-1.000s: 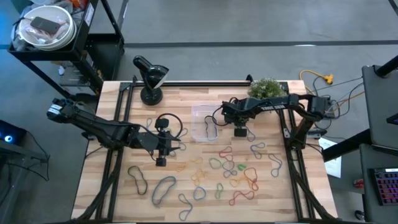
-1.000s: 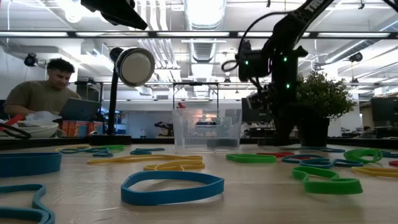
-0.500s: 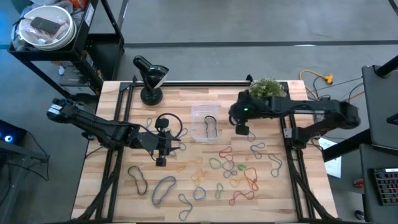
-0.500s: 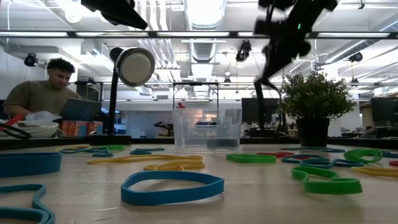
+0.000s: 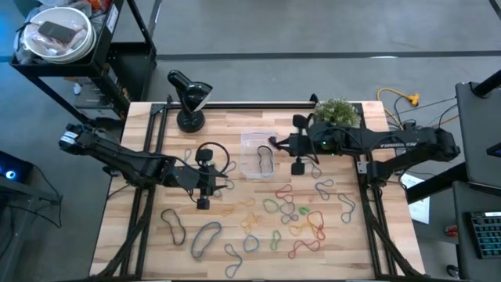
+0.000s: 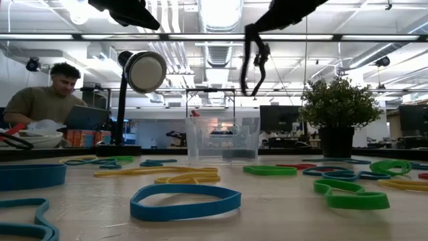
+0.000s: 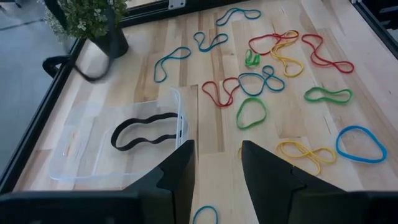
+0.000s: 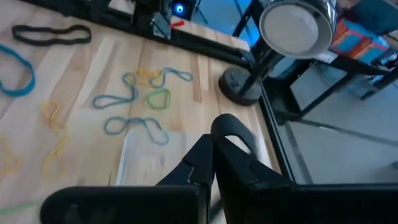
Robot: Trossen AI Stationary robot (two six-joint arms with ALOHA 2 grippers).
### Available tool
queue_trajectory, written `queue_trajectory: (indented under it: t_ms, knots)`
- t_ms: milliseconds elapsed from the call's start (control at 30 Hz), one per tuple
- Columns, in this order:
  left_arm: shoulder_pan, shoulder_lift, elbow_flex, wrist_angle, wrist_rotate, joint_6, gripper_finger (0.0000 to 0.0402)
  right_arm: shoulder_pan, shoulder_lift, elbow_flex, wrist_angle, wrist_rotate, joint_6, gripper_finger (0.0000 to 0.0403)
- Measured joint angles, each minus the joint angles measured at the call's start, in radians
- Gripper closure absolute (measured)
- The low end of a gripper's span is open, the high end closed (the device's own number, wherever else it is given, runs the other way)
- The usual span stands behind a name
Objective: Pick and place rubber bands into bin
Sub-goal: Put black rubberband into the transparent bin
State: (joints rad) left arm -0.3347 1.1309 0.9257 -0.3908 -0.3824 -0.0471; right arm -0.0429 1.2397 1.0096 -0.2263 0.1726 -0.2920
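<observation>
The clear bin [image 5: 258,154] [image 6: 223,139] stands on the table's middle with one black band [image 7: 144,131] lying in it. Several colored rubber bands [image 5: 293,213] [image 7: 273,62] lie loose on the wood near and right of it. My right gripper [image 5: 274,143] [image 8: 214,152] hovers high beside the bin's right side, shut on a black rubber band [image 6: 253,67]. My left gripper [image 5: 225,185] [image 7: 216,165] waits open above the table, left of the bin, touching nothing. My right gripper pinches the black rubber band at its upper end [image 6: 250,32] between the two shut fingers. The band is lifted clear and hangs slack below the fingertips as a long narrow loop. In the right wrist view a curve of the loop [image 8: 231,127] pokes out just past the fingertips.
A black desk lamp [image 5: 190,98] stands at the far left of the table and a potted plant [image 5: 337,111] at the far right. A person [image 6: 47,100] sits behind the table. Black cable loops [image 5: 211,157] lie by the left arm.
My right gripper has risen from the table just right of the bin and swung left toward the bin, carrying the black rubber band up with it. The band now hangs clear of the table. The left arm has kept still.
</observation>
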Motion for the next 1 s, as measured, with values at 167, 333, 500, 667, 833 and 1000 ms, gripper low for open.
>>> queue_trajectory:
  t_ms: [167, 333, 500, 667, 833, 1000]
  knots:
    - [0.001, 0.0, 0.0, 0.0, 0.0, 0.0, 0.0285, 0.0, 0.084, 0.0, 0.121, -0.001, -0.004, 0.0394]
    - [0.001, 0.0, 0.0, 0.0, 0.0, -0.001, 0.0285, -0.001, 0.187, 0.0, 0.193, -0.05, -0.008, 0.0394]
    - [0.001, 0.0, 0.0, -0.003, 0.0, -0.003, 0.0285, -0.002, 0.268, 0.0, 0.204, -0.05, -0.019, 0.0394]
    - [0.001, 0.0, 0.0, -0.016, 0.0, -0.003, 0.0285, -0.008, 0.32, 0.0, 0.209, -0.05, 0.019, 0.0394]
    - [0.0, 0.0, 0.0, -0.016, 0.0, -0.003, 0.0285, -0.014, 0.343, 0.0, 0.203, -0.088, 0.028, 0.038]
    - [0.0, 0.0, 0.0, -0.016, 0.0, -0.003, 0.0285, -0.027, 0.348, 0.0, 0.192, -0.145, 0.053, 0.0333]
